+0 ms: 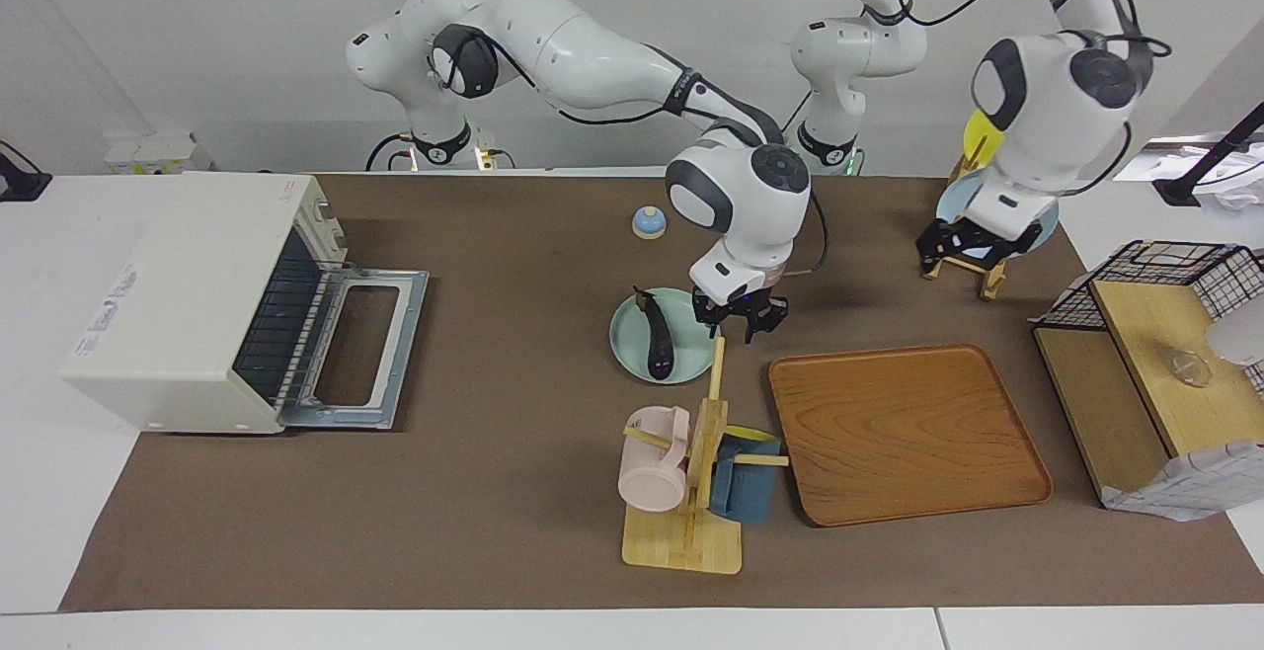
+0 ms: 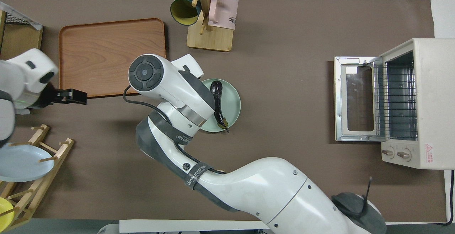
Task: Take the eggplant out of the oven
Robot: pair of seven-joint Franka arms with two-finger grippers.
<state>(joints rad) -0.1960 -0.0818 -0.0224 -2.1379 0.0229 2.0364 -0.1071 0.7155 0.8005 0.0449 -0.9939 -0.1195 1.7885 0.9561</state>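
Note:
The dark purple eggplant (image 1: 657, 339) (image 2: 217, 102) lies on a pale green plate (image 1: 630, 334) (image 2: 233, 102) that rests on the brown mat mid-table, well away from the oven. The cream oven (image 1: 188, 304) (image 2: 423, 102) stands at the right arm's end, door folded down, its wire rack bare. My right gripper (image 1: 741, 322) hangs open just off the plate's rim, on the side toward the left arm's end; in the overhead view its wrist hides it. My left gripper (image 1: 963, 247) (image 2: 71, 96) is open and empty, over the mat between the wooden tray and the plate rack.
A wooden tray (image 1: 908, 433) lies beside the plate toward the left arm's end. A mug rack (image 1: 691, 472) with a pink and a blue mug stands just farther from the robots than the plate. There are also a plate rack (image 1: 973, 270), a small blue bell (image 1: 648, 223) and a wire basket (image 1: 1185, 275).

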